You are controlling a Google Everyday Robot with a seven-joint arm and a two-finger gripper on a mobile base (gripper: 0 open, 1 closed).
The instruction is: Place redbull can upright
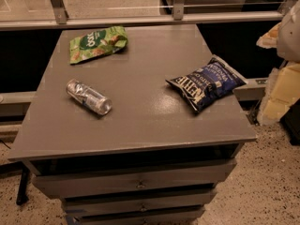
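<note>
The redbull can (pixel 88 97) is a slim silver can with faint blue patches. It lies on its side on the left part of the grey tabletop (pixel 140 121), one end pointing back-left and the other front-right. My gripper (pixel 282 86) shows as blurred white and cream parts at the right edge of the view. It is beyond the table's right side, well apart from the can, and nothing shows in it.
A green snack bag (pixel 97 42) lies at the table's back left. A dark blue chip bag (pixel 207 82) lies at the right edge, overhanging slightly. Drawers (pixel 136 184) sit below the top. A metal rail with glass (pixel 140 18) runs behind the table.
</note>
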